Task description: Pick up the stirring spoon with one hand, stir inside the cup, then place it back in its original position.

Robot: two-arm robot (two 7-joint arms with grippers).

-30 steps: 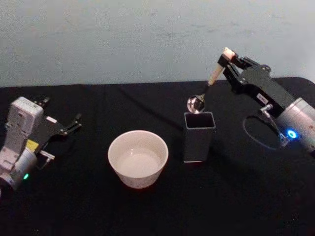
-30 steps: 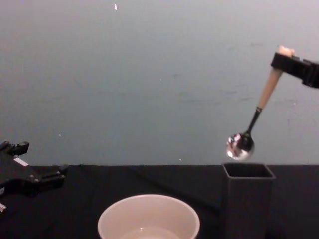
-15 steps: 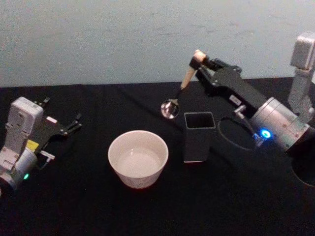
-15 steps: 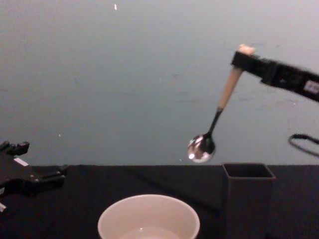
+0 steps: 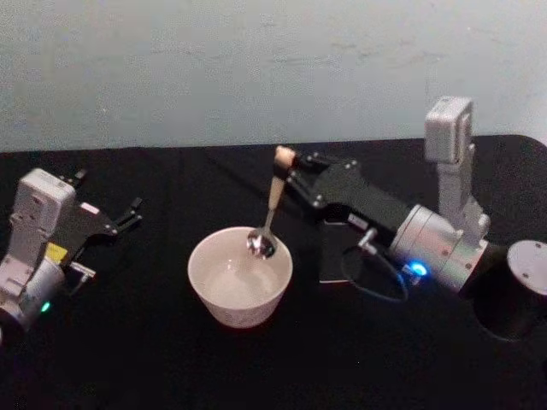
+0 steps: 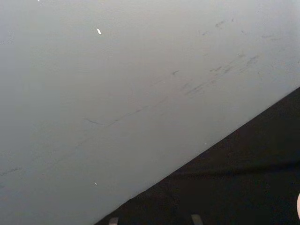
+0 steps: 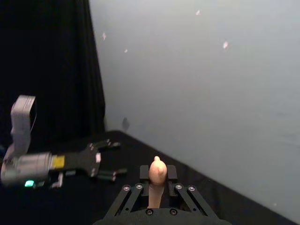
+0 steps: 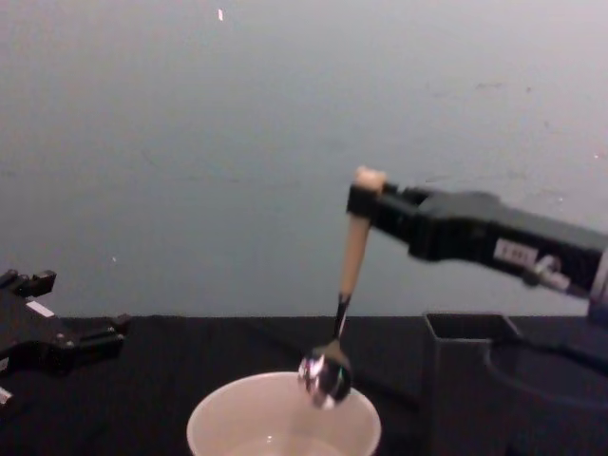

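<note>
Your right gripper (image 5: 286,165) is closed on the spoon (image 5: 269,207), pinching the cream handle just under the bear head, which pokes out above the fingers. The spoon hangs down from the gripper with its long axis close to upright. The metal bowl sits a little to the left of the grip point, so the tilt is slight. That axis is what the coming move turns on. The cup (image 5: 229,313) lies below and to the left of the gripper, and the spoon's bowl is over the cup's opening, on the side of it nearest the gripper and not over the centre. From the chest view the bowl sits at about rim height, and you cannot tell from here whether it touches the inner wall. Judging by this, you are at the point of entering the cup and the stirring has not begun. The way in is downward along the handle, with a small shift left toward the centre so the bowl clears the rim while circling. The holder (image 8: 465,380) stands below and to the right of the gripper, beneath the forearm and just beside the cup, so the arm itself will hang close over it as you lower. The left gripper (image 5: 126,215) is held open above the tabletop, well apart to the left, and is far less well placed for this.
</note>
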